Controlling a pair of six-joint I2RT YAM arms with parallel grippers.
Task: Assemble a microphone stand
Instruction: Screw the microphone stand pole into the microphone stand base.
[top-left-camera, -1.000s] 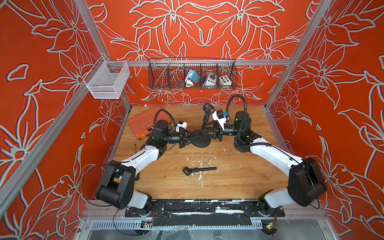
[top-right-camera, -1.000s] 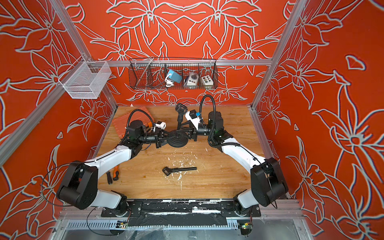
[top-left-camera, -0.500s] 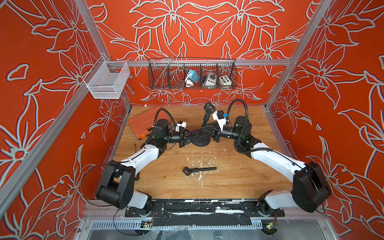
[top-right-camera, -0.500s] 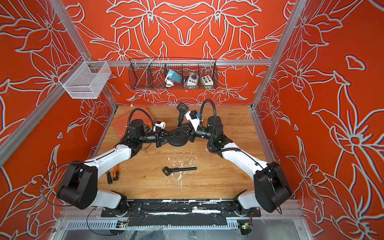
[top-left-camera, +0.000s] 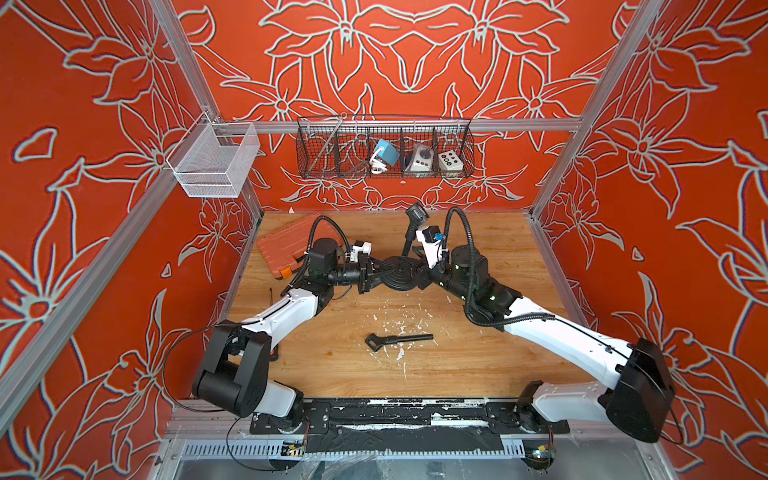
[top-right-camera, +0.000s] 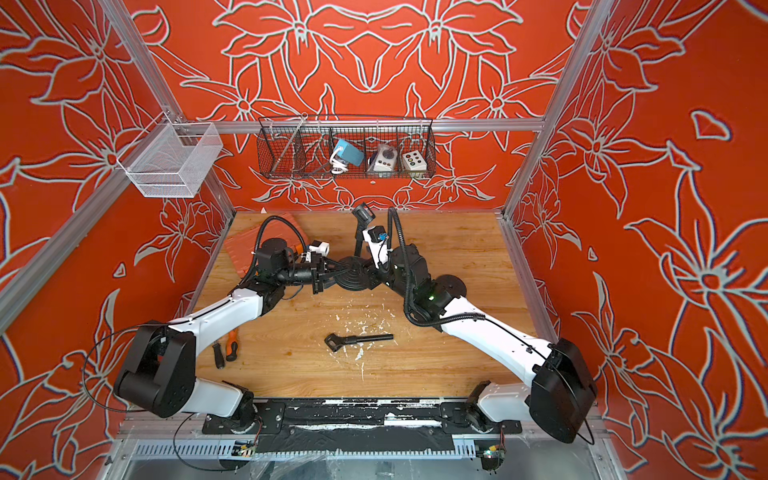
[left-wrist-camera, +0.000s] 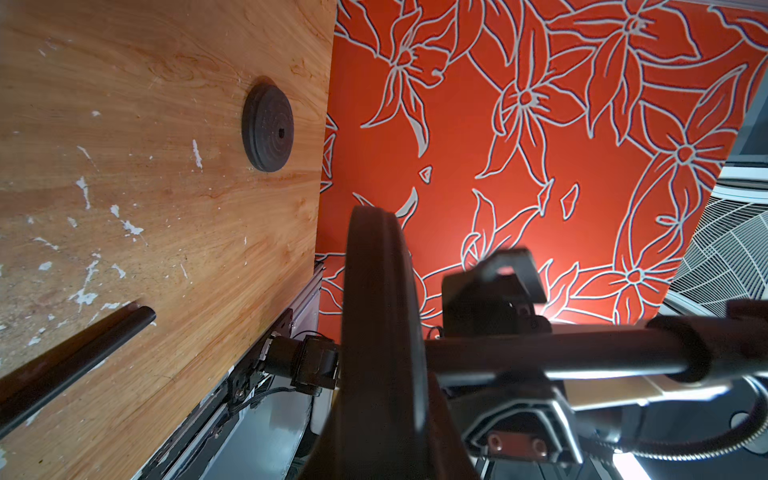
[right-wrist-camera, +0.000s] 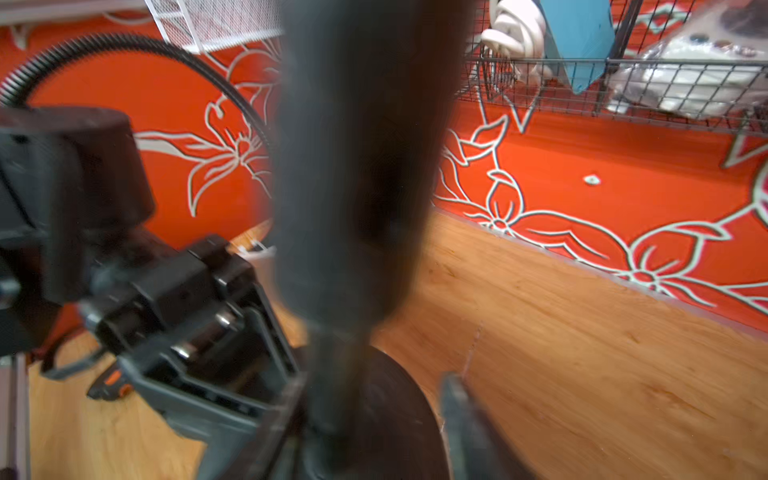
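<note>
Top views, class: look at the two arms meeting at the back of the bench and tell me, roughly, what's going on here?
The left gripper is shut on the rim of the round base, steadying it. A pole with a clip on top stands in that base, and the right gripper sits around the pole's foot, jaws apparently open. A loose rod lies on the table nearer the front, untouched.
</note>
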